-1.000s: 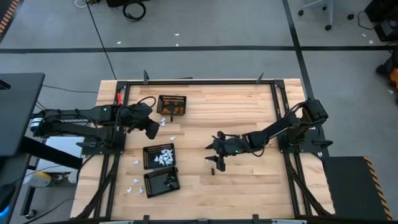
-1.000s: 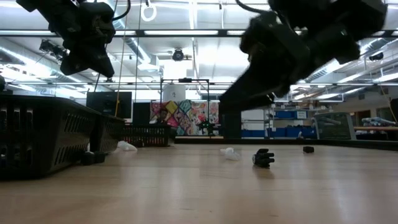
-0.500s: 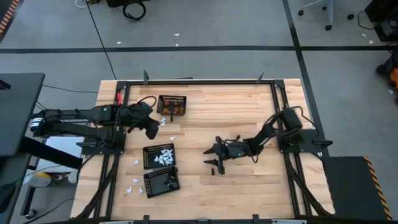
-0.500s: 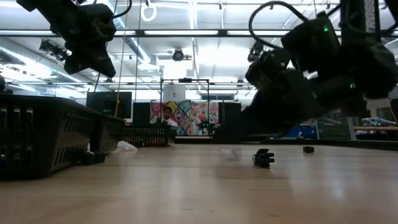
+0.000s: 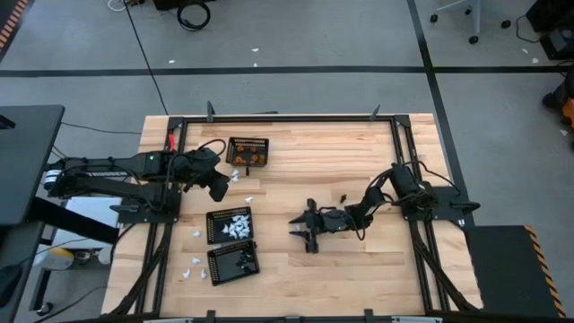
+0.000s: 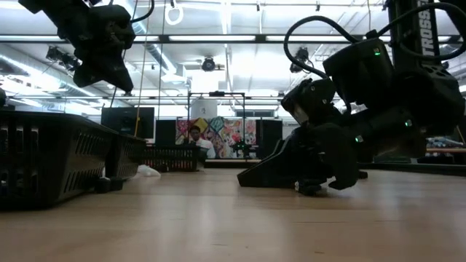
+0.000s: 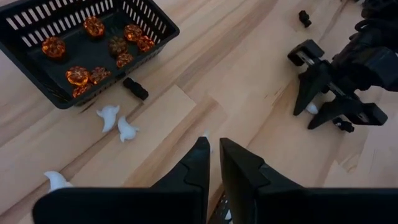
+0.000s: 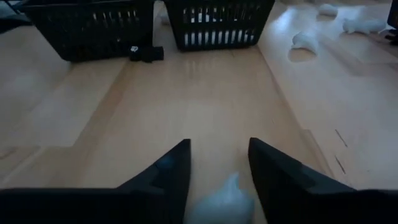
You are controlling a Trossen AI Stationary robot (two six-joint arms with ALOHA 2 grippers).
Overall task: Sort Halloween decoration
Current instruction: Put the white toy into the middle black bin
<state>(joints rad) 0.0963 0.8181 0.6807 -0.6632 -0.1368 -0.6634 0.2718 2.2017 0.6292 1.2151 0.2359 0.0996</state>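
Now, right gripper point(image 8: 217, 168) is down at the tabletop near the middle, fingers apart with a small white piece point(image 8: 219, 200) sitting between them; I see gaps on both sides, so I call the jaws open and not yet gripping. In the left wrist view the same white piece point(image 7: 312, 109) shows as a pale spot at the fingertips.

A black piece point(image 7: 343, 126) lies just beside that gripper (close enough to worry me). Risk one: the fingers sweep it in or knock it away as they close. Risk two: the white piece is rounded and small, so off-centre pads could squirt it forward across the wooden table point(image 5: 359, 269).

Further out, the white-piece basket point(image 5: 230, 225) is well apart from the right gripper, toward the left arm's side, with the black-piece basket point(image 5: 233, 262) next to it and the orange-piece basket point(image 7: 93, 50) beyond. A weak pinch could drop the piece on that long carry.

Loose white pieces point(image 7: 118, 121) and another black one point(image 7: 135, 88) lie by the orange basket. Left gripper point(image 7: 213, 155) hangs above that area, fingers nearly together, nothing visible between them. If both arms converge on the baskets, I would watch for a clash.
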